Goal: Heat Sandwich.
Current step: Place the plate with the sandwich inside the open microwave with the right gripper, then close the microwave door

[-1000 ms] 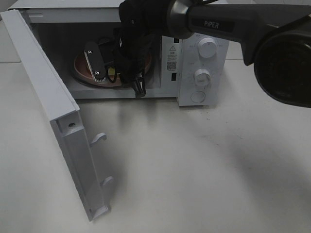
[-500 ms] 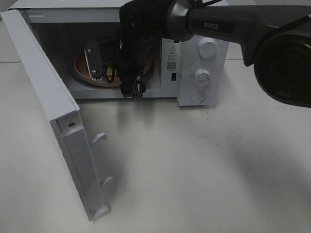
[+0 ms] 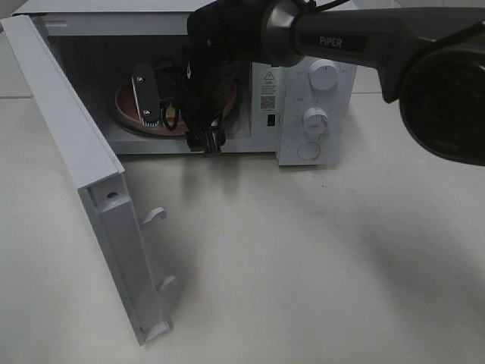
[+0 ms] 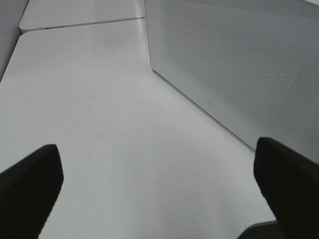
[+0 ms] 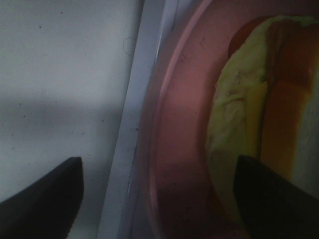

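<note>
1. Your right gripper [image 5: 159, 191] sits in about the same place in the cavity as a second ago. Its dangling cable plug [image 3: 208, 140] hangs about where it did, and a sliver of yellow filling still shows beside the near finger.
2. Your left gripper [image 4: 158, 169] hangs over bare white table [image 4: 99, 124]. Its jaws are spread wide with nothing between them, and a white dotted panel [image 4: 234, 64] stands just beside it. You cannot tell from that view which face of the oven this panel is.
3. At the far left of the high view, the microwave door [image 3: 76, 159] stands swung fully open. Its two latch hooks [image 3: 154, 216] point out over the table.
4. Inside the microwave [image 3: 292, 144], the round pink plate [image 3: 123, 105] rests on the cavity floor, toward the left of the opening.
5. The sandwich [image 5: 234, 114] lies on that plate, inside its rim. White bread, a tan crust and pale yellow filling all face the right wrist camera.
6. Your right gripper's jaws are wide apart and hold nothing. One fingertip [image 5: 45, 194] is outside the plate's rim and the other is at the sandwich's side. You cannot tell whether that second tip touches the bread.
7. The right arm [image 3: 341, 38] reaches in from the upper right, and its wrist hides the middle of the cavity.
8. To the right of the opening, the control panel shows an upper knob [image 3: 323, 75], a lower knob [image 3: 315, 119] and a round button [image 3: 308, 151] below them.
</note>
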Motion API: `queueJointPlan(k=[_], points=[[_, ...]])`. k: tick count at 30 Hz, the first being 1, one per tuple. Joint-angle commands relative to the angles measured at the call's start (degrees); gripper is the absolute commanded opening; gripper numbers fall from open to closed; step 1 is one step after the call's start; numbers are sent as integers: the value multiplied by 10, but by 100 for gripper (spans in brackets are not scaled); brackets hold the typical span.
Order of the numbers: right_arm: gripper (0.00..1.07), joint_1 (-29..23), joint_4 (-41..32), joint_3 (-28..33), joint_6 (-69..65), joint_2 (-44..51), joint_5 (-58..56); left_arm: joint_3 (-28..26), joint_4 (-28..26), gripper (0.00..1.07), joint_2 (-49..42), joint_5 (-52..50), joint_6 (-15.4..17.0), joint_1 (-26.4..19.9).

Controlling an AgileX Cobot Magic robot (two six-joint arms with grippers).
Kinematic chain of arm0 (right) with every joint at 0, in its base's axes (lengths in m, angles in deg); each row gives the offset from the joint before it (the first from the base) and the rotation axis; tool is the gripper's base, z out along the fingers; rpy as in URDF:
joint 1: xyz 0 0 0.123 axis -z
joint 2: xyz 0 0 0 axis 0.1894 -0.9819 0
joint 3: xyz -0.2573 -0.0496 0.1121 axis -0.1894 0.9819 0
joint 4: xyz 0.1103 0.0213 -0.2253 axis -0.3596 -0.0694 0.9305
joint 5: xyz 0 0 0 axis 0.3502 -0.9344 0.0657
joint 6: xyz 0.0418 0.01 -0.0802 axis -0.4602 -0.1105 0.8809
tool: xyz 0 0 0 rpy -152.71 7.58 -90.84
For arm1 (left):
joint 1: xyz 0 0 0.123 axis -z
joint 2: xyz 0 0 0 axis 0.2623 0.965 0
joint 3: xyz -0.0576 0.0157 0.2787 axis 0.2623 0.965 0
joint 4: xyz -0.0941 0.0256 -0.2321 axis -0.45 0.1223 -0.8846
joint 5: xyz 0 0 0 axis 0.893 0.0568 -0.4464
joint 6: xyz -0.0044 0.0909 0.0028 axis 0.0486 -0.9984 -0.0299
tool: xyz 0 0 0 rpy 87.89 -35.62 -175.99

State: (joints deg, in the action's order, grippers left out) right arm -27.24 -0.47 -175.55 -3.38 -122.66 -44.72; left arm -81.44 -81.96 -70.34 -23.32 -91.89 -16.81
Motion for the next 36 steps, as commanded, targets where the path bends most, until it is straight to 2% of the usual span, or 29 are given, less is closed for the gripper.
queueJointPlan(k=[1,9,17,36], points=[[78,2,5,43,-8,29,45,2,-3,101,-15,-6,-2,2],[77,2,6,127,-8,74,128,2,-3,101,-15,-6,-2,2],[77,2,6,239,-8,133,194,2,-3,101,-15,-6,-2,2],[76,2,6,415,-33,261,212,2,-3,101,-15,-6,-2,2]])
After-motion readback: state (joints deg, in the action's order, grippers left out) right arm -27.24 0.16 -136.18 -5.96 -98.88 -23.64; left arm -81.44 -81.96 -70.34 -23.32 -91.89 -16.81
